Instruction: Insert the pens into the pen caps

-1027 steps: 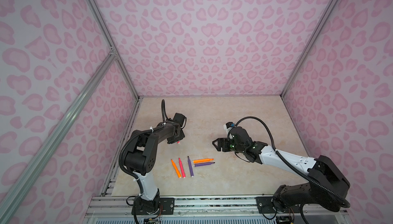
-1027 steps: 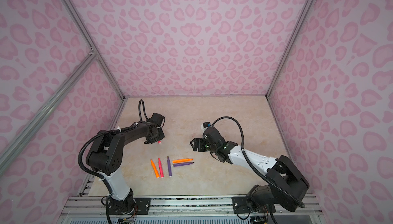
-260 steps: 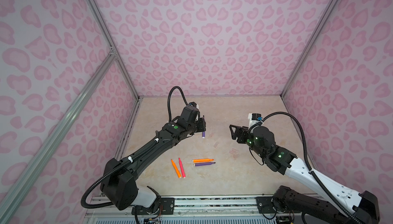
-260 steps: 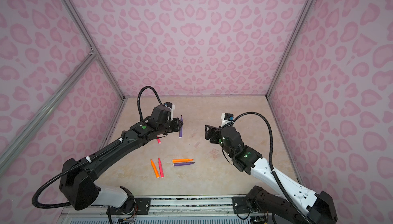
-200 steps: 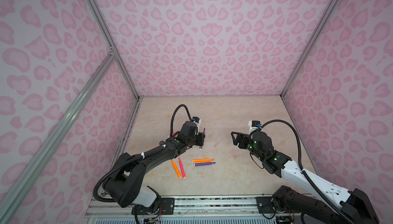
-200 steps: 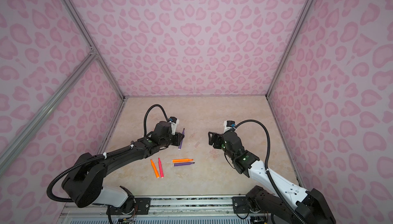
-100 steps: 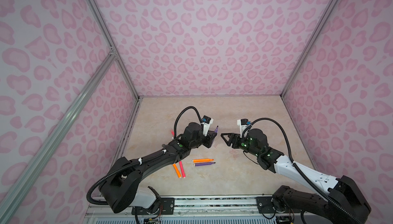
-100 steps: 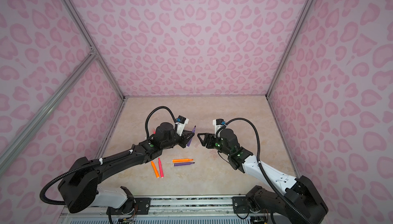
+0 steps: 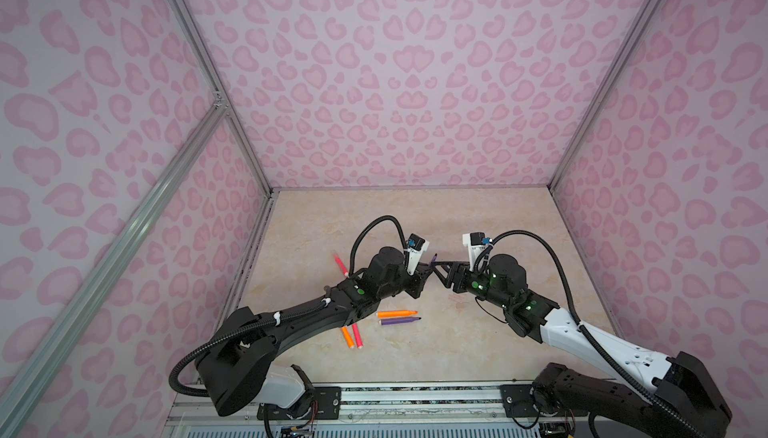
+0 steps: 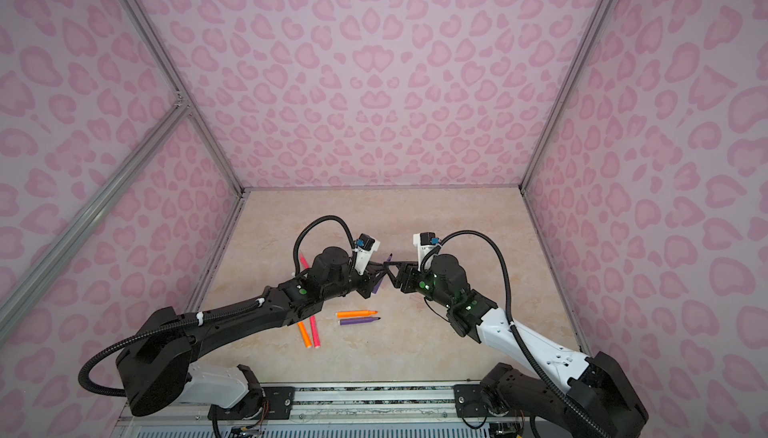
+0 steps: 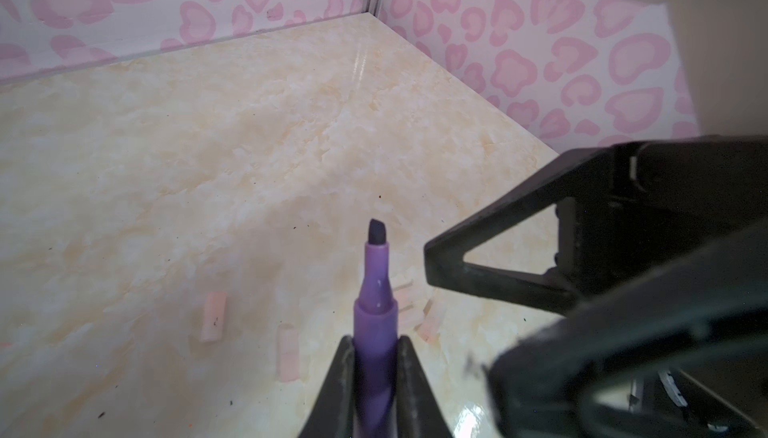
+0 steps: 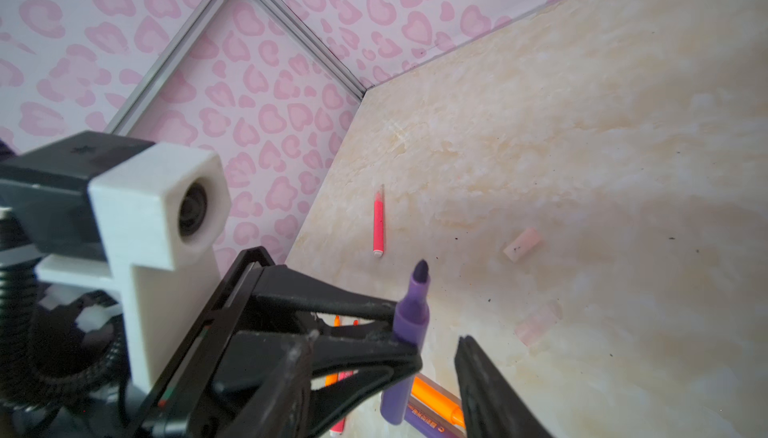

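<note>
So: the left gripper (image 11: 376, 342) is clamped on the purple pen (image 11: 374, 303) high on the barrel, leaving the dark tip clear of the fingers for capping. Right gripper (image 10: 390, 274) sits just beside that pen, jaws parted, nothing visible in them, so it's probably there to steady or re-grip it. Pen caps (image 11: 214, 317) lie loose on the table (image 11: 166, 145) under the pen, none fitted yet.
</note>
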